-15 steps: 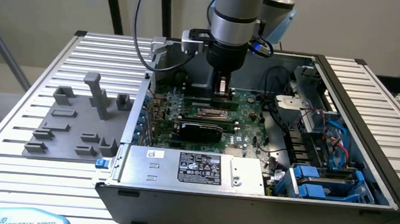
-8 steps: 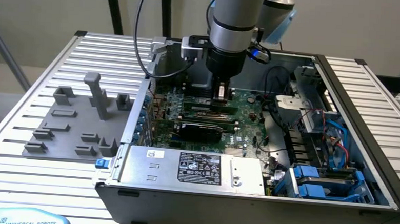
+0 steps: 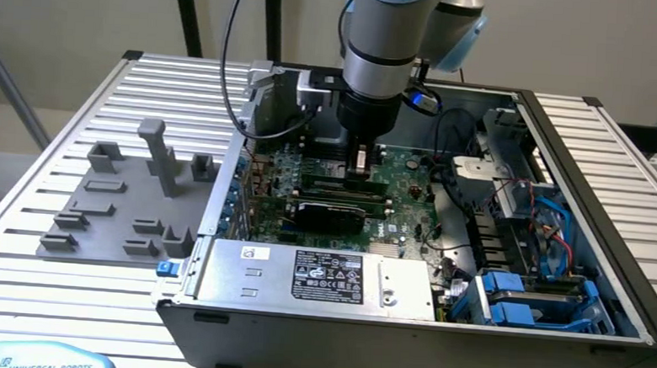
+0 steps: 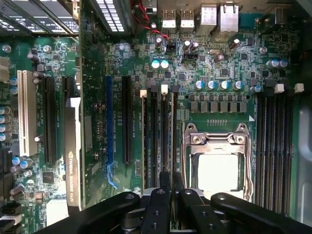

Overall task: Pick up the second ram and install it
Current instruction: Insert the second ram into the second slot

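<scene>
My gripper (image 3: 359,169) reaches down into the open computer case, low over the green motherboard (image 3: 409,198). In the wrist view its two black fingers (image 4: 165,181) stand close together over the row of memory slots (image 4: 155,136) beside the processor socket (image 4: 219,163). Between them runs a thin strip seen edge-on, the second ram (image 4: 173,136), lined up along the slot nearest the socket. The gripper (image 4: 171,183) is shut on it. Whether the stick is seated in the slot I cannot tell. White slot clips (image 4: 164,89) show at the far end.
A graphics card (image 4: 73,156) stands a few slots away. The grey power supply (image 3: 324,276) fills the case front, with blue drive bays (image 3: 525,300) and cables on the exterior view's right. Grey fixture blocks (image 3: 119,198) sit on the ribbed table outside the case.
</scene>
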`<state>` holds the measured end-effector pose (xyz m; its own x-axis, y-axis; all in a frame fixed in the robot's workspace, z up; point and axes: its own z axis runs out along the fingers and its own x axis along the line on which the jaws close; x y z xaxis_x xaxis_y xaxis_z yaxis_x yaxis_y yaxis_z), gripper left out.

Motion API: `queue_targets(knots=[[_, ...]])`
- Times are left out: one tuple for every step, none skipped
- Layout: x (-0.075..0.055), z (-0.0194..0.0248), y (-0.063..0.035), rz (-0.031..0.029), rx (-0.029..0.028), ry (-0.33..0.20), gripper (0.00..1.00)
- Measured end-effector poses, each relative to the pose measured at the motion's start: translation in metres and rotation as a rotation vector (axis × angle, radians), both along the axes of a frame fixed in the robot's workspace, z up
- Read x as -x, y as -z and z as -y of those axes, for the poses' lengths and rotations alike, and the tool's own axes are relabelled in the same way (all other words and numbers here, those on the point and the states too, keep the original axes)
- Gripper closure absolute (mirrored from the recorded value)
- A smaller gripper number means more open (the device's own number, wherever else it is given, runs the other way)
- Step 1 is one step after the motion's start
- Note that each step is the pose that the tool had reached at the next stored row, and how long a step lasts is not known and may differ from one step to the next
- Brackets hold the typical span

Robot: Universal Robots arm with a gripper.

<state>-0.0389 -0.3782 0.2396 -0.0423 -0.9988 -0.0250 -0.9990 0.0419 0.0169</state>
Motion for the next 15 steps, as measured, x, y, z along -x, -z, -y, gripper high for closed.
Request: queue_targets(knots=[[0.0,0.0004,0.0012,-0.0001,-0.0029,0.002,0.87],[0.0,0.001,0.0021,0.0001,-0.0078,0.002,0.87],[0.0,0.0016,0.003,0.0005,-0.0129,0.002,0.87],[0.0,0.0021,0.0032,0.0006,-0.0141,0.002,0.87],[0.0,0.0023,0.0032,0.0007,-0.0145,0.003,0.87],[0.0,0.0024,0.0032,0.0007,-0.0147,0.003,0.87],[0.0,0.0025,0.0032,0.0006,-0.0149,0.003,0.87],[0.0,0.003,0.0032,0.0006,-0.015,0.002,0.87],[0.0,0.0034,0.0033,0.0006,-0.015,0.001,0.87],[0.0,0.0038,0.0033,0.0006,-0.015,0.0,0.87],[0.0,0.0045,0.0033,0.0006,-0.0149,-0.002,0.87],[0.0,0.0051,0.0033,0.0006,-0.015,-0.004,0.87],[0.0,0.0058,0.0033,0.0006,-0.0149,-0.007,0.87],[0.0,0.0065,0.0033,0.0005,-0.015,-0.009,0.87],[0.0,0.007,0.0033,0.0005,-0.015,-0.01,0.87]])
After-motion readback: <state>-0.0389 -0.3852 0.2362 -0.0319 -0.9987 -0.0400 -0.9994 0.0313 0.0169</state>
